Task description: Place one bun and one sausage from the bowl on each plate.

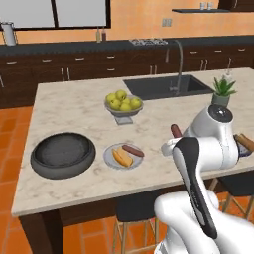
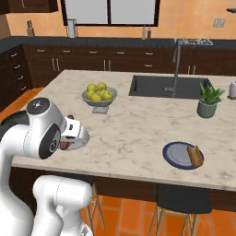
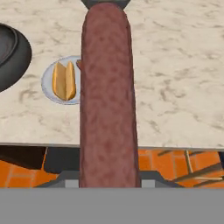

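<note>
White plate [image 1: 110, 158] has bun and sausage; fingers clench the second sausage [image 3: 107, 96], and the blue plate [image 2: 173, 156], holding only a bun [image 2: 195, 155], awaits it.

Marble island [image 1: 74, 106]: bowl [image 1: 63, 155], two plates [image 1: 111, 158]

Pretty standard warm kitchen here: orange walls [image 1: 139, 27], terracotta tile floor [image 1: 12, 163], and a big marble-topped island desk [image 1: 74, 106] with a dark sink [image 2: 161, 86] and tall faucet [image 2: 176, 64] set into it. Dark wood cabinets [image 1: 74, 69] run along the back under a black counter [image 1: 59, 48], windows [image 2: 110, 11] above. Dark stools [image 2: 177, 203] are tucked under the near edge.
</note>
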